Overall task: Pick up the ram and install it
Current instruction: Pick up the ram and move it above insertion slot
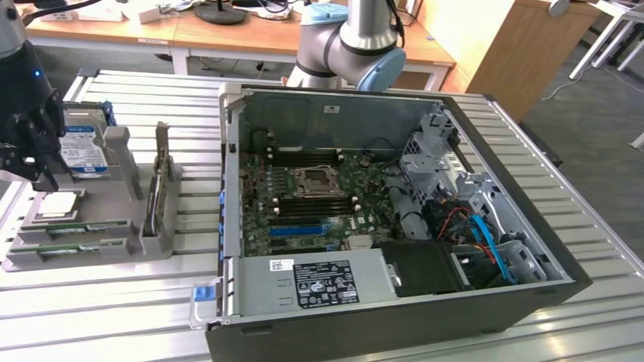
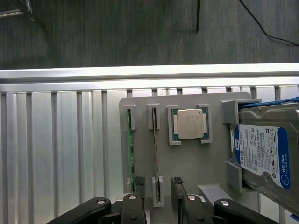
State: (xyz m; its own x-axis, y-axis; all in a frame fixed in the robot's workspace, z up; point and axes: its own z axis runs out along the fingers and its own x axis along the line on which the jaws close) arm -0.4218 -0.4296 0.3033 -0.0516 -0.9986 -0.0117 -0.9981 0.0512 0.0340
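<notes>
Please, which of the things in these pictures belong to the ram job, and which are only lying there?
For the job:
- the open gripper
- the ram stick nearest it, on edge in the grey holder
- the open computer case with its motherboard

Only lying there:
- the other ram stick
- the CPU chip
- the hard drive

Soft, even room light falls from above in both views. In the wrist view the slatted metal table throws a white band of glare along its edge by the carpet, which lies dim. In the exterior view the computer case holds shade inside, and a pale sheen streaks the slats at the exterior view's right.
</notes>
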